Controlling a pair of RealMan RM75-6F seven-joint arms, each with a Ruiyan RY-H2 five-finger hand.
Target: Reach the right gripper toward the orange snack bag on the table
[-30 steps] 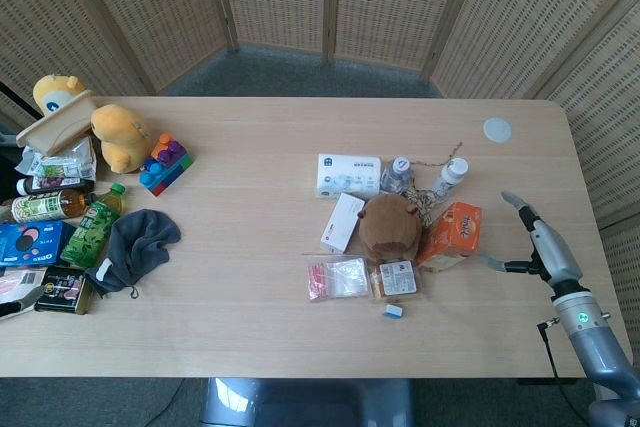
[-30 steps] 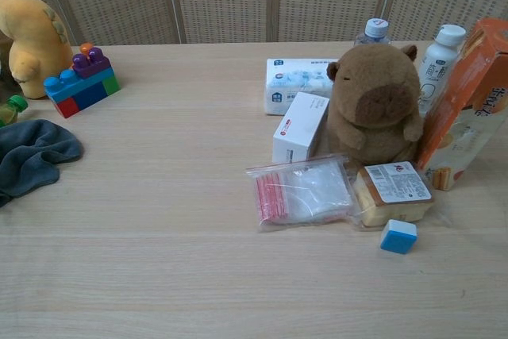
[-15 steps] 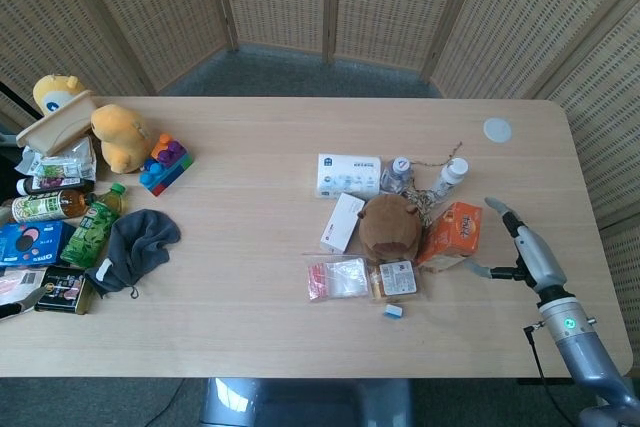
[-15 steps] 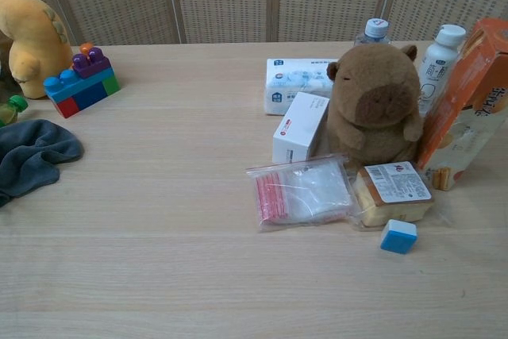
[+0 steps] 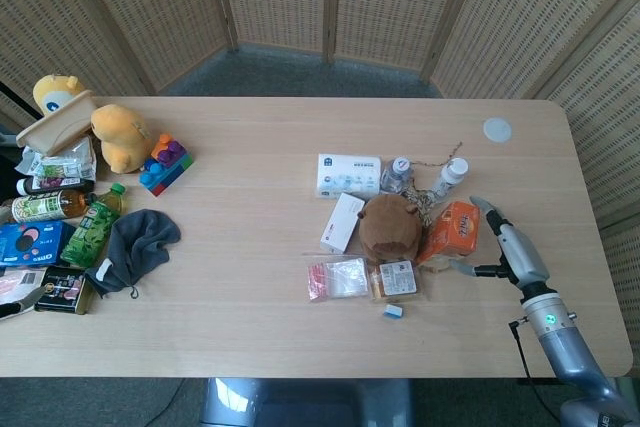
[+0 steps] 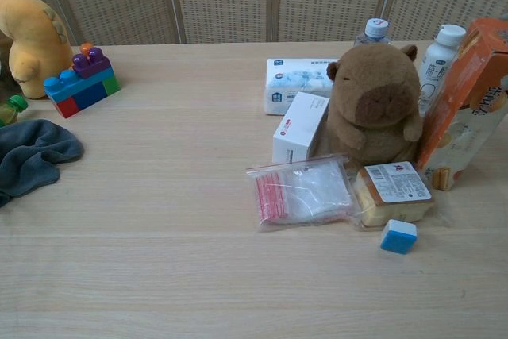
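orange snack bag (image 5: 452,231), centre-right: likely light, crinkly, crushable; grasp its free right edge. right hand (image 5: 497,247) just beside it, fingers spread, empty.

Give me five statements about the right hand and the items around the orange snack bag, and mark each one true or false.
1. The right hand holds the orange snack bag. False: its fingers are spread beside the bag, holding nothing.
2. The brown plush sits directly left of the bag. True.
3. The small blue block lies on top of the tissue pack. False: it lies on the table, near the wrapped snack.
4. Two white-capped bottles stand behind the plush. True.
5. The left hand rests on the grey cloth. False: no left hand is in view.
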